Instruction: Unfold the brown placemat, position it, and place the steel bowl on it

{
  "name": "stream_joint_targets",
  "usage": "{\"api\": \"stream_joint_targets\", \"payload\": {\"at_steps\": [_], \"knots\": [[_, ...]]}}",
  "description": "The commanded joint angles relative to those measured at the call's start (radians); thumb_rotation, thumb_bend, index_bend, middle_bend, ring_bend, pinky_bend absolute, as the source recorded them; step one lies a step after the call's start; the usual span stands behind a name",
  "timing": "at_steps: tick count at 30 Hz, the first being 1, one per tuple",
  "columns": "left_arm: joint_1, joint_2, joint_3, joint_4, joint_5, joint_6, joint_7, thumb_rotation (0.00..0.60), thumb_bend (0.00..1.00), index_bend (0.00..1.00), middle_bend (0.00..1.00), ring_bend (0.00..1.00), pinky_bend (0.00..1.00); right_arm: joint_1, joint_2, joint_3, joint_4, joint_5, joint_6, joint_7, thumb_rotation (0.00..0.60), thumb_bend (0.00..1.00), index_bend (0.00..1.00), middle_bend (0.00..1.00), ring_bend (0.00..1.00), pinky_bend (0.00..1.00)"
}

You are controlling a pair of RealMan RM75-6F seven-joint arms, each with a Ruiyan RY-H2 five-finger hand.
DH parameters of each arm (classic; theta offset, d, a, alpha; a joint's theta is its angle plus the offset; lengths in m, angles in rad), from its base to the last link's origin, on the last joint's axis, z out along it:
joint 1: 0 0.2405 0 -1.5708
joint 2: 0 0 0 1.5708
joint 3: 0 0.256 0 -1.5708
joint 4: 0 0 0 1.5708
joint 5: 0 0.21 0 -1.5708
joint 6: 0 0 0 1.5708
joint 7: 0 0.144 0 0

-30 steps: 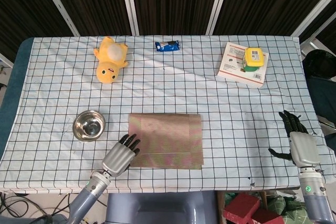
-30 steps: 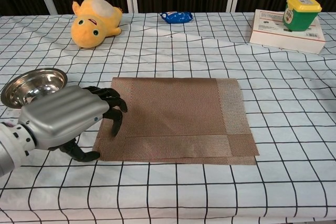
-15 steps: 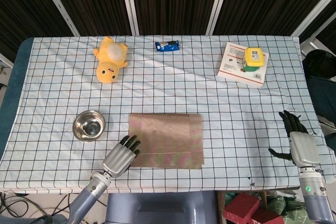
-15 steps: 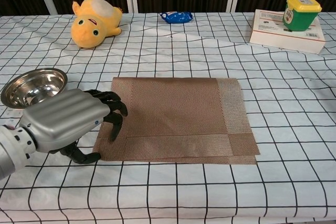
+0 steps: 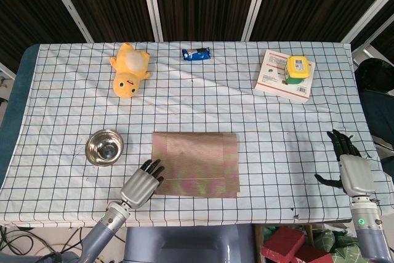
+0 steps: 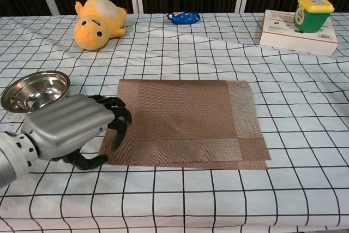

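Observation:
The brown placemat [image 5: 197, 164] [image 6: 185, 121] lies folded on the checked cloth near the front middle, with a second layer showing along its right and near edges. My left hand [image 5: 143, 184] [image 6: 68, 126] sits at the mat's left edge. Its fingers curl down onto that edge and the thumb lies by the near-left corner; I see no layer lifted. The steel bowl [image 5: 104, 147] [image 6: 35, 90] stands upright and empty just left of the mat, beyond the hand. My right hand [image 5: 348, 164] rests open at the table's right edge, holding nothing.
A yellow plush duck [image 5: 129, 69] [image 6: 98, 19] lies at the back left. A blue snack packet [image 5: 196, 54] [image 6: 183, 17] is at the back middle. A white box [image 5: 274, 81] [image 6: 289, 35] with a green jar [image 5: 298, 69] [image 6: 312, 13] on it is at the back right.
The placemat has slid a little to the right under my left hand's fingers, and the hand has settled slightly lower on its edge. The right hand and bowl have not moved.

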Motion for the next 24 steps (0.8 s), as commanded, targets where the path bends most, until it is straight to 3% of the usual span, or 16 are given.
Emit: {"api": "stream_joint_targets", "payload": {"at_steps": [1, 19, 24], "knots": [[0.000, 0.000, 0.000, 0.000, -0.001, -0.001, 0.001, 0.600, 0.36, 0.54, 0.23, 0.08, 0.17, 0.000, 0.000, 0.000, 0.000, 0.000, 0.000, 0.000, 0.600, 0.06, 0.00, 0.00, 0.00, 0.16], [-0.001, 0.015, -0.008, -0.021, 0.003, 0.012, 0.000, 0.600, 0.40, 0.57, 0.24, 0.08, 0.17, 0.000, 0.002, 0.000, -0.003, -0.001, 0.000, 0.004, 0.600, 0.06, 0.00, 0.00, 0.00, 0.16], [-0.006, 0.022, -0.035, -0.062, 0.009, 0.031, -0.003, 0.600, 0.40, 0.58, 0.24, 0.08, 0.17, 0.000, 0.001, 0.000, -0.002, -0.003, 0.001, 0.007, 0.600, 0.06, 0.00, 0.00, 0.00, 0.16]]}}
